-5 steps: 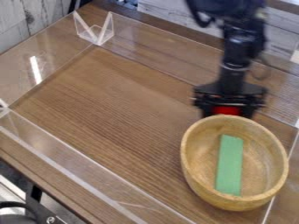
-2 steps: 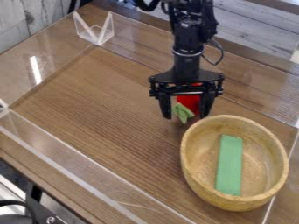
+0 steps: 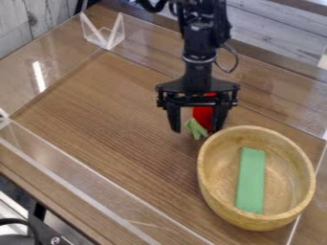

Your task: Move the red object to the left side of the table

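The black two-fingered metal pincer (image 3: pixel 198 108) has shifted from the desk's right edge towards its middle, its fingers spread wide. The small glossy red toy fruit with green leaves (image 3: pixel 202 117) sits under it on the brown wood-grain desk (image 3: pixel 102 115), beside the round wooden bowl (image 3: pixel 211 191); closing off-centre could knock the fruit against that rim.
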You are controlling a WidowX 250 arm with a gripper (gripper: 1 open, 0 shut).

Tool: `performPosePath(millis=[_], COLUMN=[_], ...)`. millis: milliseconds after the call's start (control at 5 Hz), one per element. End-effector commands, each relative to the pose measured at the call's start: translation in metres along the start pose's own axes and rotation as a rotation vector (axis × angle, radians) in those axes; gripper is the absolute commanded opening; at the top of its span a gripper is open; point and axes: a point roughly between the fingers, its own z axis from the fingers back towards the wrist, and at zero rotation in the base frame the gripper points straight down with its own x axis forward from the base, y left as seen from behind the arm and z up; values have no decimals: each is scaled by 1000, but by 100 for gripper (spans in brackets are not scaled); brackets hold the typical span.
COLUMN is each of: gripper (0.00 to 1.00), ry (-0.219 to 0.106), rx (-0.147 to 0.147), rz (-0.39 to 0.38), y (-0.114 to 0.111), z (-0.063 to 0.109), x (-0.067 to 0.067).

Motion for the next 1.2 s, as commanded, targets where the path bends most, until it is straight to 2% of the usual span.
performPosePath(millis=[0,400,1000], gripper=[100,100,100], ry=[-62,-70,-99], rx=[-32,-28,-18], rz=[2,32,205], y=[-3,-1,22], z=[12,11,31], x=[-3,4,-1])
